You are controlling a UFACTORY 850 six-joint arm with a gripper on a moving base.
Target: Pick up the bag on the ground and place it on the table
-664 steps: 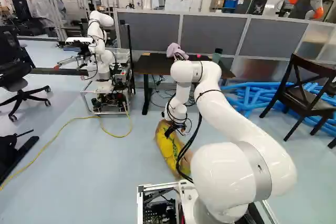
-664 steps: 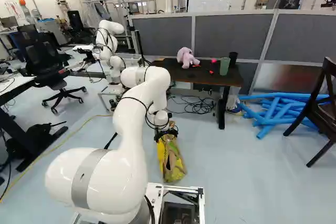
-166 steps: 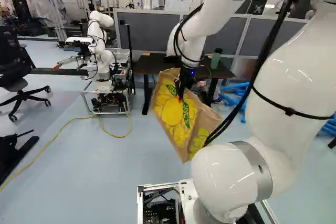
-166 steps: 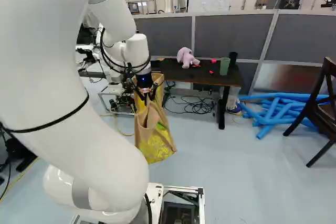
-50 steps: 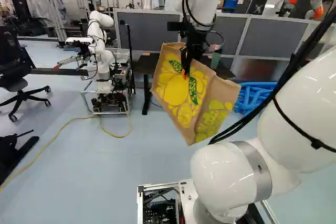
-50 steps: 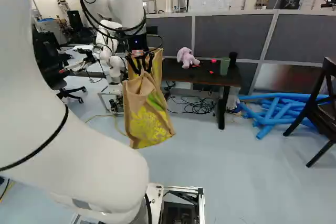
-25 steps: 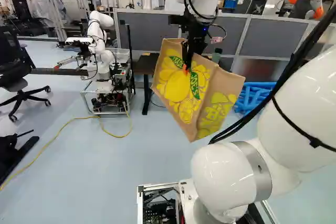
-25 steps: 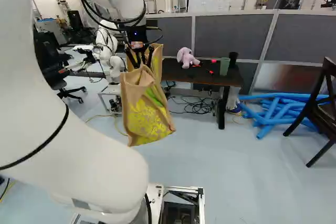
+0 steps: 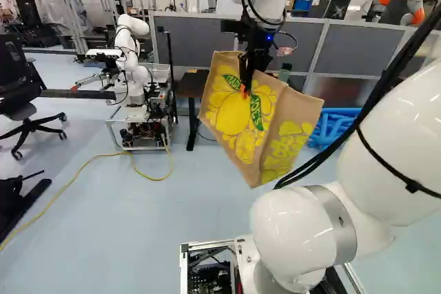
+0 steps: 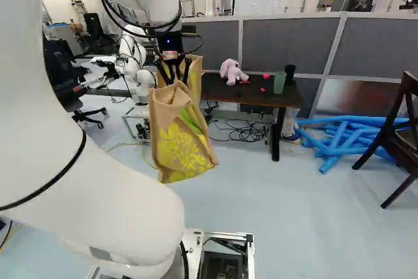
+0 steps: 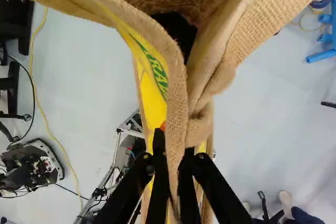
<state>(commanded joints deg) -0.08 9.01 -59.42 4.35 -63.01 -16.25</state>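
Observation:
My gripper [image 9: 246, 87] is raised in the left base view, holding the tan burlap bag [image 9: 231, 118] with yellow fruit print well above the floor. In the wrist view both fingers of the gripper [image 11: 174, 157] press the bag's rim [image 11: 178, 119] from two sides, and its open mouth spreads ahead of them. The bag hangs tilted in the left base view. Beyond it stands the dark table [image 10: 261, 97], partly hidden by the bag in both base views. The right base view shows the bag overlapping the table's left end; contact between them cannot be made out.
On the table are a pink plush toy [image 10: 232, 71], a green cup [image 10: 279, 83], a black cup [image 10: 290, 73] and small red things. Cables [image 10: 245, 130] lie beneath it. Blue tubes [image 10: 346, 136] and a dark chair [image 10: 398, 135] stand right. Another robot [image 9: 131, 60] stands left.
The bag, on the floor in the oldest frames, is now held aloft. Over the last few seconds arm and bag rose; during the latest half second they barely shifted. The base has stayed put.

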